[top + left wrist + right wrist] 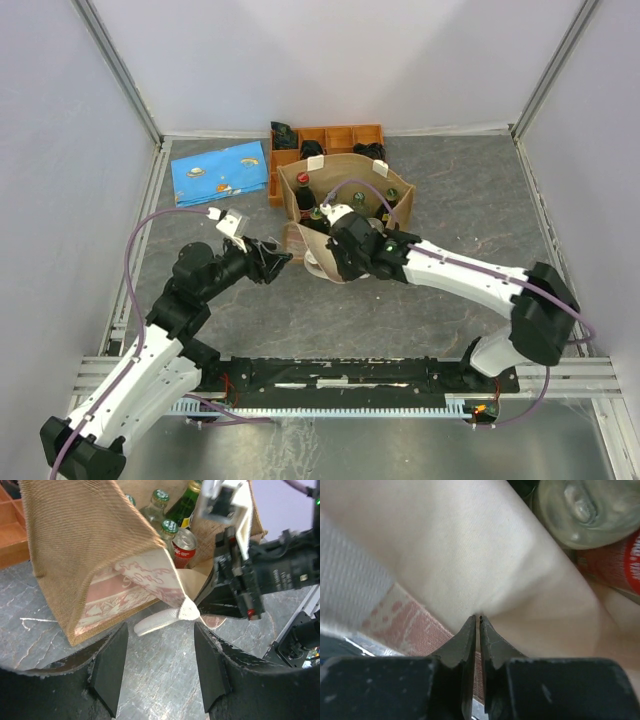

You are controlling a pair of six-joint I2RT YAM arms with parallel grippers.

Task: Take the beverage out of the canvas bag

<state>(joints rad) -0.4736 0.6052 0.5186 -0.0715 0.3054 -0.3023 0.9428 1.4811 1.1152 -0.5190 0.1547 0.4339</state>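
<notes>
**At the canvas bag's [335, 168] near rim: one gripper pinching, the other spread**

Near the middle of the grey table [460, 200] the canvas bag sits with its mouth open and its near wall sagging toward the arms. The right gripper [479, 621] reaches over that near rim. Its jaws are pressed together on the bag's cream lining, which creases where the tips meet. Just past those tips, inside the bag, are a clear glass bottle [580, 510] and a red can [625, 560].

The left gripper [159, 666] hovers at the bag's near-left corner. Its jaws are spread and table and a bit of the bag show between them. A cream handle loop [160, 620] shows just beyond its fingertips, under the corner where the pinkish patterned band [125, 595] shows.

Inside the bag, the left wrist view shows green-capped bottles [170, 526] and a dark green bottle [189, 500] crowded around the can.

An orange compartmented tray [345, 135] stands just behind the bag. A blue patterned cloth [220, 172] lies flat to the bag's rear left, apart from it.
</notes>
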